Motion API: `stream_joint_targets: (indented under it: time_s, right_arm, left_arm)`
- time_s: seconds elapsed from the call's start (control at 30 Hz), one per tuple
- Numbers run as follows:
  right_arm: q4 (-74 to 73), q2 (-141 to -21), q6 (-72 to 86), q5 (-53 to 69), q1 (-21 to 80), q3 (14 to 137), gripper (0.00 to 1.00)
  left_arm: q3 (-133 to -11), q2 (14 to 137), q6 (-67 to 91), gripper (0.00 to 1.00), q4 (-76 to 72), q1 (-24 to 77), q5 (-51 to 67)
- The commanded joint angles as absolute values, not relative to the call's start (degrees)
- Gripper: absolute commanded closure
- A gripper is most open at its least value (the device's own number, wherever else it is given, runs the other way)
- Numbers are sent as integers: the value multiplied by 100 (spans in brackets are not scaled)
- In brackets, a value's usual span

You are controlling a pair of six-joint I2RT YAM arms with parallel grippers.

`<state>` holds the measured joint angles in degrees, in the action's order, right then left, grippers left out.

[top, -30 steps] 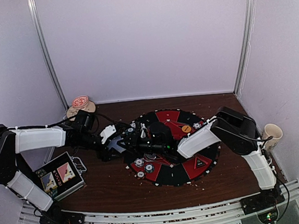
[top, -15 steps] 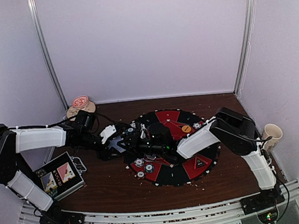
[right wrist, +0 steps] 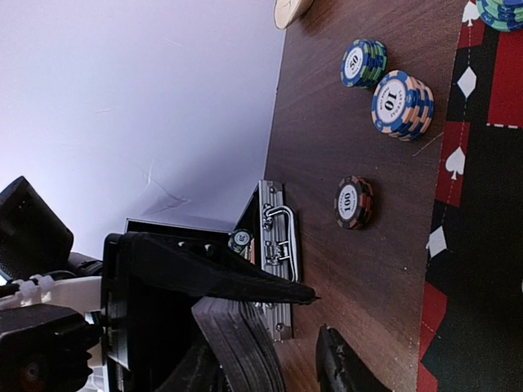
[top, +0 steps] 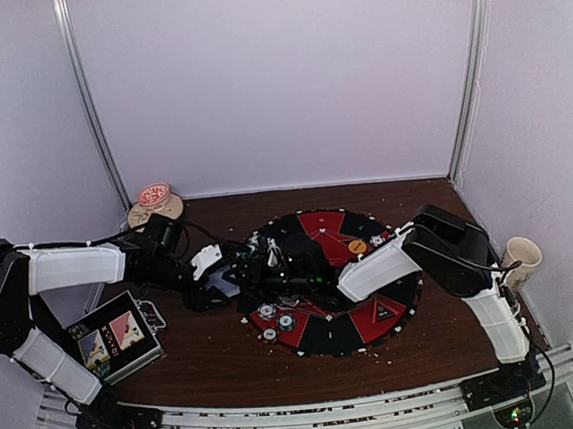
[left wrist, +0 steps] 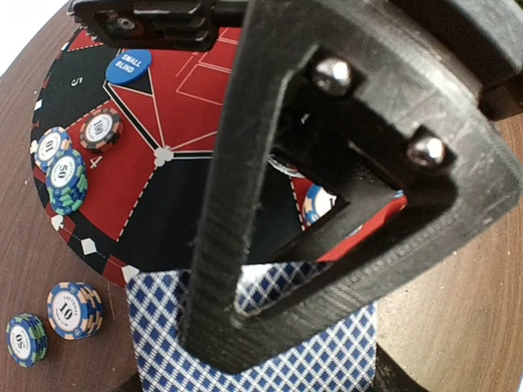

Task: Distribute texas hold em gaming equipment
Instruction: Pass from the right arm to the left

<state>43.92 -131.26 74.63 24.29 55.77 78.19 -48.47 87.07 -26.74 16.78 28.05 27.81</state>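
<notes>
Handover at the left rim of the poker mat (top: pixel 319 222): the right gripper (top: pixel 269 268) has just released the playing cards (left wrist: pixel 327 359), which the left gripper (top: pixel 237 277) now grasps just above the surface, seemingly ready for dealing.

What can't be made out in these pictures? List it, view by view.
- Top view: whether left gripper or right gripper holds the card deck; both are dark, small, overlapping.
- Left wrist view: a chip behind the finger, its value covered.
- Right wrist view: a chip stack at the top right corner, cut by the edge.
</notes>
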Motion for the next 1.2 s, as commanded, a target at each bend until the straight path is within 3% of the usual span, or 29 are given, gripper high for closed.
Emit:
stream_joint_targets:
  time_s: [0.0,0.47,0.87,1.17]
  right_arm:
    - [3942,-12961,7095,2542,5547,7972,59]
    - [3066,-13128,6706,2936,5669,8649,57]
    - [3007,-13189,6754,3061,5686,8685,62]
    - [2899,-12960,6716,2938,5698,8537,56]
  left_arm:
    - [-4816,8479,-2951,56,1797,2784,3080]
    - [-4792,8429,-3174,56,2015,2783,3335]
    - [-4885,8483,-3083,55,2087,2785,3296]
    - [-5048,8608,-3234,55,2453,2780,3518]
